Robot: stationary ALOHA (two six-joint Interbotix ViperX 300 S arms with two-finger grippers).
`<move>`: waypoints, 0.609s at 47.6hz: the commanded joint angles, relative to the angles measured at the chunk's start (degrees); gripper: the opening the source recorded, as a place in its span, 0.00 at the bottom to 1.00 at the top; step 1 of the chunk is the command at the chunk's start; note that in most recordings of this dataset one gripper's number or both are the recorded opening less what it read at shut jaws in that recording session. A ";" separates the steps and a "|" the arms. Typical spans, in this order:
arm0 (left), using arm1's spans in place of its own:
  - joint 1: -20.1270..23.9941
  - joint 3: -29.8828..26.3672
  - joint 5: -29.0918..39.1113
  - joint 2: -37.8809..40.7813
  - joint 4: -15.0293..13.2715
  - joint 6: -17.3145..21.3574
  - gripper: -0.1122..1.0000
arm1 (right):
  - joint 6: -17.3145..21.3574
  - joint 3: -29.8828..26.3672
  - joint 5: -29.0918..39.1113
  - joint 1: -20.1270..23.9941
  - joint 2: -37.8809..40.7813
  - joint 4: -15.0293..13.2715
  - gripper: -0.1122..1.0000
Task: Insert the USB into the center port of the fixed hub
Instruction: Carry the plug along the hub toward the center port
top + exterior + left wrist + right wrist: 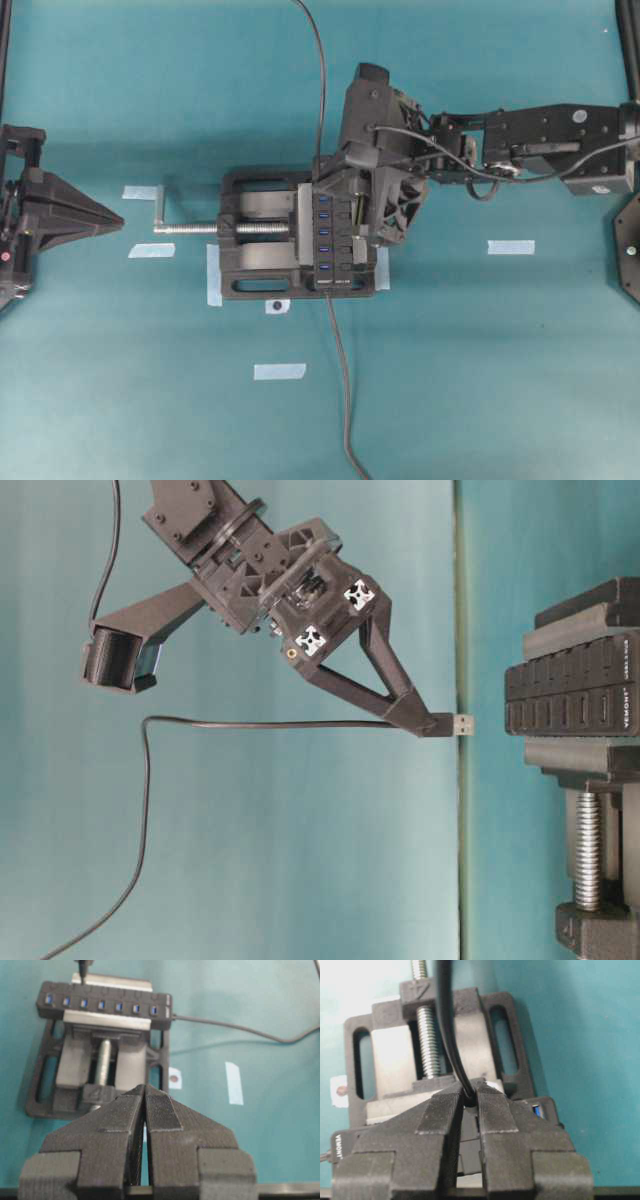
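Note:
The fixed hub (105,1006) is a long black bar with a row of blue ports, clamped in a vise. Its center port (101,1005) shows uncovered in the left wrist view. My right gripper (422,718) is shut on the USB (452,724), whose metal tip points at the hub (575,695) across a small gap. In the right wrist view the fingertips (485,1094) pinch the plug's end where the dark cable (445,1020) leaves it. The plug's tip (81,969) hangs above the hub. My left gripper (105,216) is shut and empty, far left of the vise.
A black vise (250,262) with a silver screw (195,228) holds the hub at the table's middle. The hub's own cable (340,380) runs toward the front edge. Pale tape strips (510,247) mark the teal mat. The USB cable (320,80) trails toward the back.

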 commanded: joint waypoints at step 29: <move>0.00 -0.53 -0.44 0.35 0.09 -0.09 0.12 | 0.53 0.44 -0.53 0.79 -0.18 0.09 0.18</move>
